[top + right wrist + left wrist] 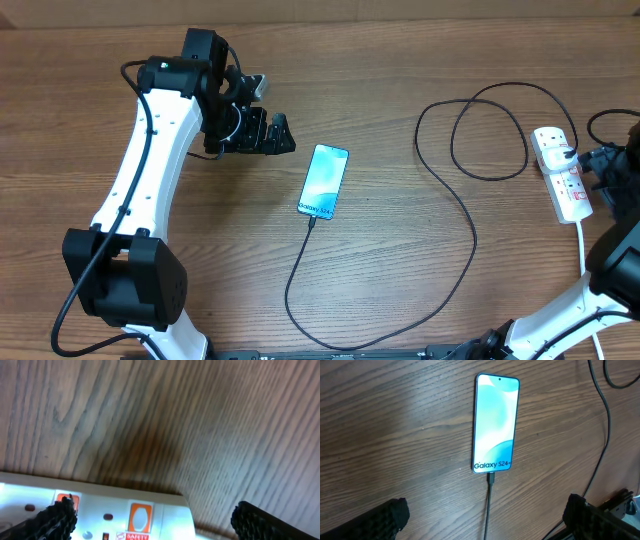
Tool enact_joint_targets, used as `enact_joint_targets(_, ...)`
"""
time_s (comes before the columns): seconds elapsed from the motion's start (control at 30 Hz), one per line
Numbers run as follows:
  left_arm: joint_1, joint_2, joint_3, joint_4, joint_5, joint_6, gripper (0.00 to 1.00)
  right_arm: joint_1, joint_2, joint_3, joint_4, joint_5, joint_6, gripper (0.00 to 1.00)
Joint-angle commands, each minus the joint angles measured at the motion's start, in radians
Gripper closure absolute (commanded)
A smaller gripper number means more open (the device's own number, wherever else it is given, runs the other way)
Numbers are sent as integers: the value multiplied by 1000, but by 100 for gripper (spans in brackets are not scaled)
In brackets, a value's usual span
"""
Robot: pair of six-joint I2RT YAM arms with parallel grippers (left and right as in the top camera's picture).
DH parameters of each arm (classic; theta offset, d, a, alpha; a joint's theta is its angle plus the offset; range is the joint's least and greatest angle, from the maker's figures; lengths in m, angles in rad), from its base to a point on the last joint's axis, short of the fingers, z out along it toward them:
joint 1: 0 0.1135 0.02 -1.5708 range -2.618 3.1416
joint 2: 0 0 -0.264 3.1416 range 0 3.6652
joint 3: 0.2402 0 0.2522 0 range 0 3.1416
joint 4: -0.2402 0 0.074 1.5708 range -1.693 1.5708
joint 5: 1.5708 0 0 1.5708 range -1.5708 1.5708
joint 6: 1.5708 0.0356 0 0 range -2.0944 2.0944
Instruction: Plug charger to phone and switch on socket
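Note:
The phone point(323, 181) lies flat mid-table, its blue-teal screen point(495, 422) lit and facing up. The charger point(470, 240), a thin black cable, loops over the table. Its plug tip point(490, 479) sits at the phone's bottom edge. The cable's other end runs to a white plug in the socket point(562, 175), a white strip with red switches point(139, 517). My left gripper point(270, 135) point(485, 507) hovers open left of the phone, nothing between its fingers. My right gripper point(603, 178) point(155, 515) stands open just above the socket's end, holding nothing.
A white cord point(583, 245) runs from the socket toward the table's front edge. The left arm point(150, 150) stretches along the table's left side. The right arm's base point(615, 270) fills the right front corner. Bare wood point(175, 420) lies beyond the socket.

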Motion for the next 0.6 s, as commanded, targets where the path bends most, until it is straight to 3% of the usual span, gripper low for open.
enact_joint_targets(0.0, 0, -23, 6, 3, -3, -6, 0, -8, 5, -5, 12, -18, -42, 0)
enact_joint_targets(0.57, 0, -23, 6, 3, -3, -6, 0, -8, 6, -70, 89, -24, -72, 0)
